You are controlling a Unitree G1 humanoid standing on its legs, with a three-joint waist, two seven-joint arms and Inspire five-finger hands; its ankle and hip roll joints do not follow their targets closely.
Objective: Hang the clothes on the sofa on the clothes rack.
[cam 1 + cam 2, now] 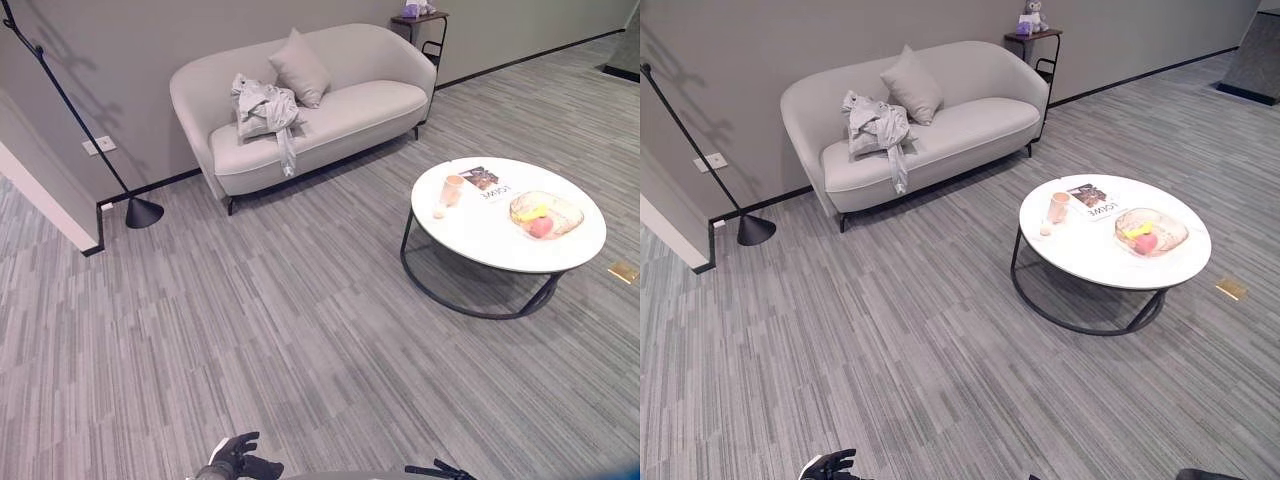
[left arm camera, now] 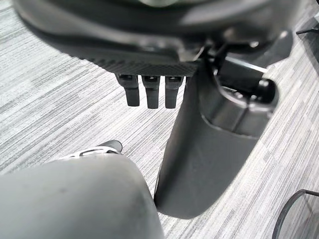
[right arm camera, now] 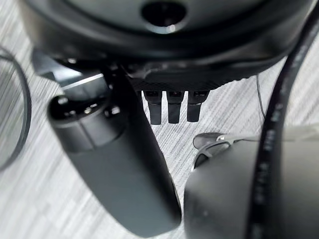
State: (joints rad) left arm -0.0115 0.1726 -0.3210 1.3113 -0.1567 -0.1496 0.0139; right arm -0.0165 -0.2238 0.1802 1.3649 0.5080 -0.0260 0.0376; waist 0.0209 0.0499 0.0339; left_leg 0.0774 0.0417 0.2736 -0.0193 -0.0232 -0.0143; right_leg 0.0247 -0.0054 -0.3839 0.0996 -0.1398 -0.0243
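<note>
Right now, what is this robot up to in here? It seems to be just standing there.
Nothing is being handled yet. A crumpled grey garment lies on the seat of the light sofa, next to a cushion, far across the carpet from the robot. Both hands hang low and hold nothing: the left hand and the right hand have relaxed, straight fingers. To the robot's right stands a round white table with a cup and a fruit bowl.

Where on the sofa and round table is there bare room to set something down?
Sofa: the seat right of the cushion is bare; the left end holds the grey clothes. Round table: near edge free; cup, magazine and fruit bowl crowd the far side.
</note>
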